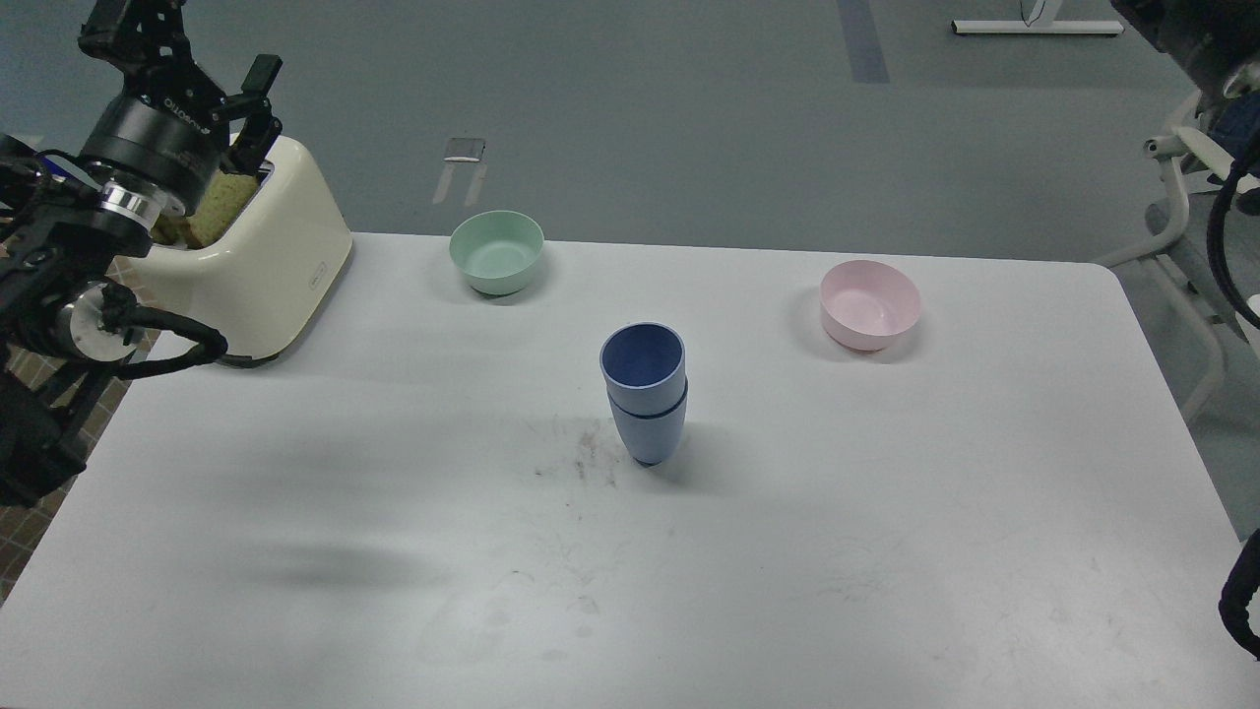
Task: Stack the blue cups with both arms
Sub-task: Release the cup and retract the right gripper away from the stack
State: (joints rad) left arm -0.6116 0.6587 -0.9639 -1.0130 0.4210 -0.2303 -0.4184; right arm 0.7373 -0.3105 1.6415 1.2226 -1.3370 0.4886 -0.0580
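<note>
A lab: bare white table [886, 551] on grey floor [640, 118].

Right arm [1242, 601] cut off by edge, its jaws unseen.

white table [886, 551] (scuffed) on grey floor [640, 108].
</note>
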